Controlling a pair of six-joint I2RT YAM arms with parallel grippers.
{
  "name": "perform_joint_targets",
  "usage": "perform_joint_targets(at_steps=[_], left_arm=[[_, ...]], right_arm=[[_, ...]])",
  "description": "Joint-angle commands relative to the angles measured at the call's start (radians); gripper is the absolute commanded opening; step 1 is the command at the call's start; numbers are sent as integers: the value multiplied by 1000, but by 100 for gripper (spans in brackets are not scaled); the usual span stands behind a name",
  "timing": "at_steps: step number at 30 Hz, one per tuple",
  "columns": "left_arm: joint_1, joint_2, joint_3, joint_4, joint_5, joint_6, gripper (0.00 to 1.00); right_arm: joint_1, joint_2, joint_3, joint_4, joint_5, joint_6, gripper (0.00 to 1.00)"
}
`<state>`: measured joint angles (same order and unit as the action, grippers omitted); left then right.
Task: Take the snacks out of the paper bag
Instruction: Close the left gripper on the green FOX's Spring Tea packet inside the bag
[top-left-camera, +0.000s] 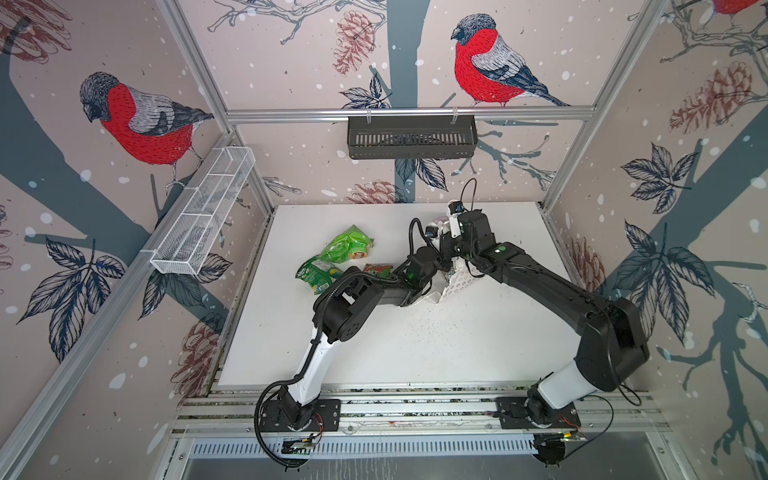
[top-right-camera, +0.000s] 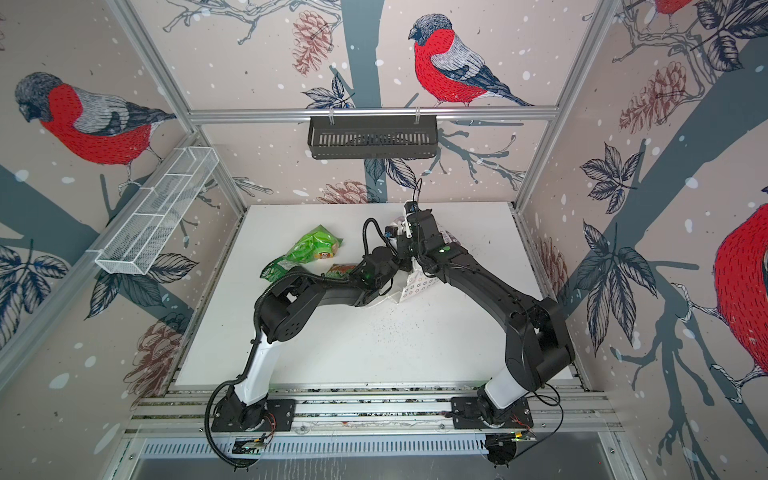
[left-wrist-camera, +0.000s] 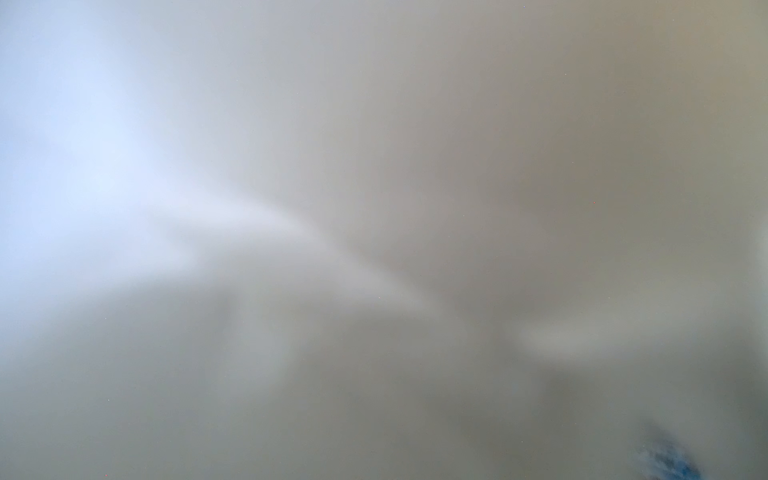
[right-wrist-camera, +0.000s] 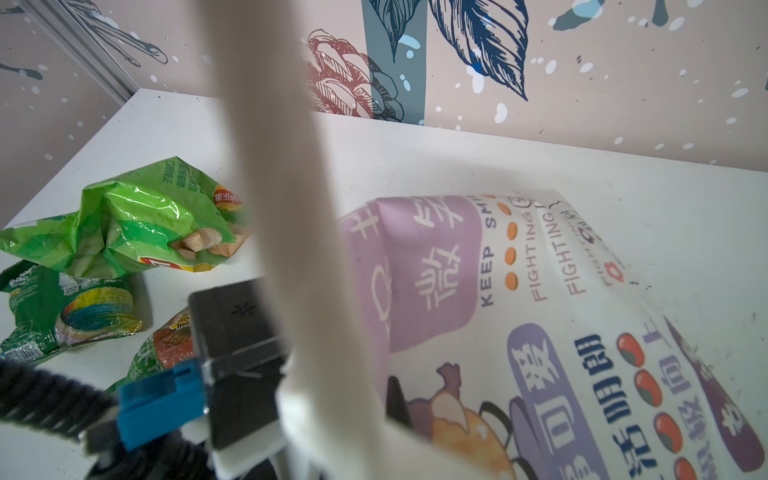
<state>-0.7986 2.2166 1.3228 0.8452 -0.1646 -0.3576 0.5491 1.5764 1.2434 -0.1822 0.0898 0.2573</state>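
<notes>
Snacks (top-left-camera: 348, 245) on table (top-left-camera: 374, 353): three (all mostly green); paper bag (right-wrist-camera: 540, 291): one; both jaws clenched.

Left wrist view is all grey blur bar one dark smudge (left-wrist-camera: 665, 461), left gripper and right gripper are hidden under the arms (top-left-camera: 540, 282) in both top views, paper bag (top-left-camera: 457, 284) mostly covered, its blurred handle (right-wrist-camera: 282, 187) blocks the right wrist view, one packet (top-left-camera: 376, 269) half hidden.

left arm (top-left-camera: 365, 291) reached inward | left hand hidden, closed | right arm (top-left-camera: 540, 278) arched inward, wrists close together | right hand hidden, closed
</notes>
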Motion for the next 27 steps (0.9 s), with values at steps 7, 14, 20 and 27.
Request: perform_joint_targets(at_steps=[7,14,20,27], left_arm=[[-17,-67,-53,97,-12,-28,0],[-24,-117,-127,122,-37,-17,0],[-26,-149,-181,134,-36,-15,0],[-29,-168,-226,172,-42,-15,0]], right_arm=[[-3,13,18,-55,7,9,0],[-4,13,23,-52,18,18,0],[-6,5,31,-50,28,20,0],[-8,4,30,-50,35,25,0]])
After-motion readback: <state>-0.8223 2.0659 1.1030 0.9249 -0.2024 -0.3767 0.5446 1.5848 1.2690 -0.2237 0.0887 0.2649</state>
